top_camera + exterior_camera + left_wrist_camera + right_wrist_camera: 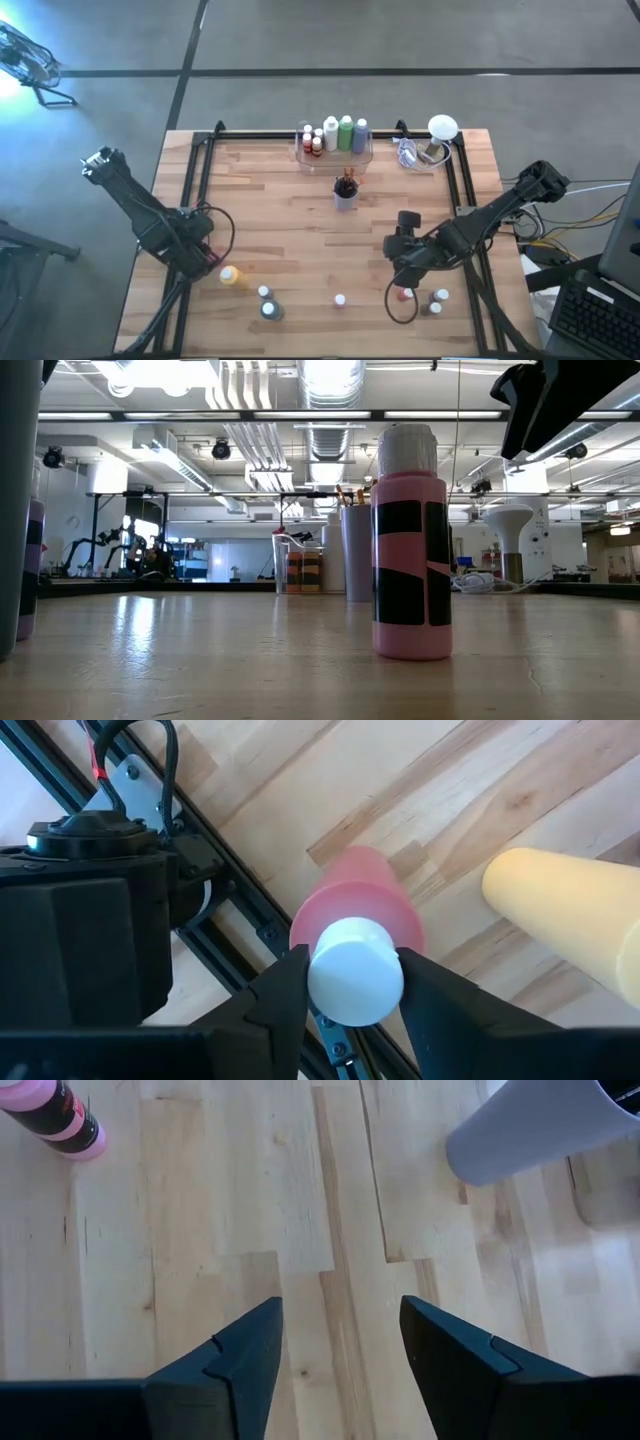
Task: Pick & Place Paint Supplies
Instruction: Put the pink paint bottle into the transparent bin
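On the left side of the light wooden plank table (280, 225), left gripper (352, 982) raised beside the black frame rail, dark fingers (285, 995) closed in from both sides on the white cap of a pink plastic paint bottle (362, 898), bottle upright between them; just beside it, a yellow plastic paint bottle (232, 276), close to the pink one but apart from it. Further right along the near edge, two small bottles with pale caps (266, 302) standing one just behind the other. Near the middle of the near edge, alone, a small pink bottle with a black label and white cap (410, 540), upright. Behind it, mid-table, a pale grey cup holding thin dark-handled paintbrushes (345, 194); at the far edge, a clear plastic tray (368, 156) with taller white, green and purple bottles in a row and small red ones beside them. Right of centre, right gripper (340, 1320) held above bare wood, fingers parted with nothing between them, aimed toward the grey cup and the black-labelled pink bottle. Just in front of that arm, near the front edge, a cluster of three small bottles (428, 300), one red. At the far right corner, a white round-headed object with a coiled cable (441, 128)
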Motion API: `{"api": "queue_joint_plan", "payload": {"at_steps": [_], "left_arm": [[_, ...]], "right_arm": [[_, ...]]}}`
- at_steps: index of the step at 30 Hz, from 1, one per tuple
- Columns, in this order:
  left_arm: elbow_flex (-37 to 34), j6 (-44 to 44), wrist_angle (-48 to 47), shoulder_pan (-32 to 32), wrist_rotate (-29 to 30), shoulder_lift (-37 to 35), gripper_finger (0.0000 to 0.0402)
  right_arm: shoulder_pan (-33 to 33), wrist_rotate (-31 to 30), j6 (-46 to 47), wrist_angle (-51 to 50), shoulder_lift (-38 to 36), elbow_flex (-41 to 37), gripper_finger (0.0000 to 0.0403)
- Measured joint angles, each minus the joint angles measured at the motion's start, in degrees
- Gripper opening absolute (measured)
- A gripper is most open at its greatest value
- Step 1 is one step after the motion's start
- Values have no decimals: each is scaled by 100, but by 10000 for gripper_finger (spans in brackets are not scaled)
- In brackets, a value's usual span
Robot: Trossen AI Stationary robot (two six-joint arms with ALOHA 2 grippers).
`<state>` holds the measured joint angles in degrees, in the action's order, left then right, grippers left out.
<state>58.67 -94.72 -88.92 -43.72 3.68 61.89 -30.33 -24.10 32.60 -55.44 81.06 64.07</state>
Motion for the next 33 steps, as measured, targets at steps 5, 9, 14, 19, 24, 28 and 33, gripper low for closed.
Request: {"api": "queue_joint_plan", "payload": {"at_steps": [5, 9, 14, 19, 24, 28, 33], "left_arm": [[2, 228, 0, 2, 21, -2, 127], [2, 419, -4, 2, 190, -2, 124], [0, 628, -14, 33, 500, -32, 126], [218, 954, -22, 110, 988, -115, 126], [606, 1434, -43, 308, 1794, -253, 125], [927, 2047, -37, 714, 2437, -349, 125], [1241, 3518, 617, 1507, 3059, -367, 125]], "right_arm": [[0, -1, -26, -2, 0, 0, 186], [-3, -35, -69, -6, 0, 0, 173], [62, -404, -73, -288, -81, -8, 156], [249, -895, -252, 73, -830, -359, 137], [556, -647, -983, 1358, -2291, -1229, 116], [1097, 85, -1815, 2506, -3577, -2077, 98], [1988, 643, -2746, 3238, -4816, -2802, 81]]}}
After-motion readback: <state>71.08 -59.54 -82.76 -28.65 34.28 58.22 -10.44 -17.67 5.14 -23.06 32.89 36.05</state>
